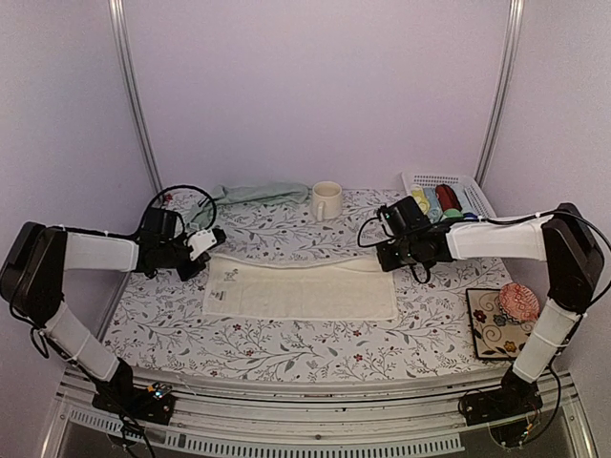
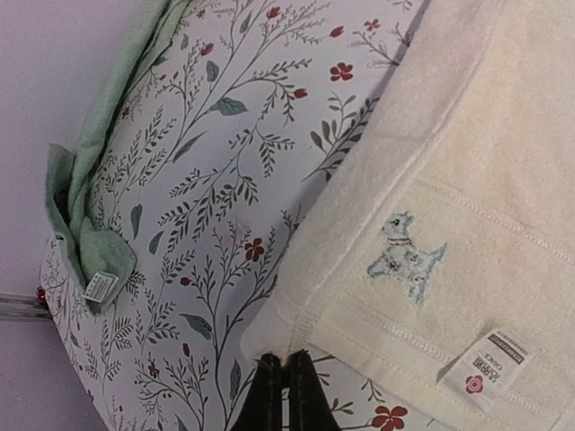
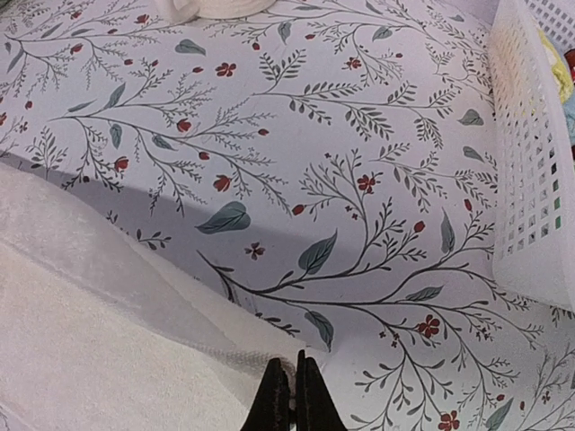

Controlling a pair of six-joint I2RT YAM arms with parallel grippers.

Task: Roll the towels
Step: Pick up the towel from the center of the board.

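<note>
A cream towel [image 1: 301, 291] lies flat in the middle of the flowered tablecloth, with a small blue embroidered dog and a label near its left end [image 2: 467, 180]. My left gripper [image 1: 210, 241] [image 2: 285, 359] is shut on the towel's far left corner. My right gripper [image 1: 383, 256] [image 3: 294, 364] is shut on the far right corner of the same towel [image 3: 90, 341]. Both corners sit pinched at the fingertips, low over the table. A pale green towel [image 1: 256, 194] [image 2: 85, 233] lies bunched along the back left edge, apart from both grippers.
A cream mug [image 1: 326, 200] stands at the back centre. A white basket [image 1: 447, 196] [image 3: 530, 162] with coloured rolls sits at the back right, close to the right gripper. A patterned square plate [image 1: 489, 329] with a pink thing [image 1: 520, 301] on it lies front right.
</note>
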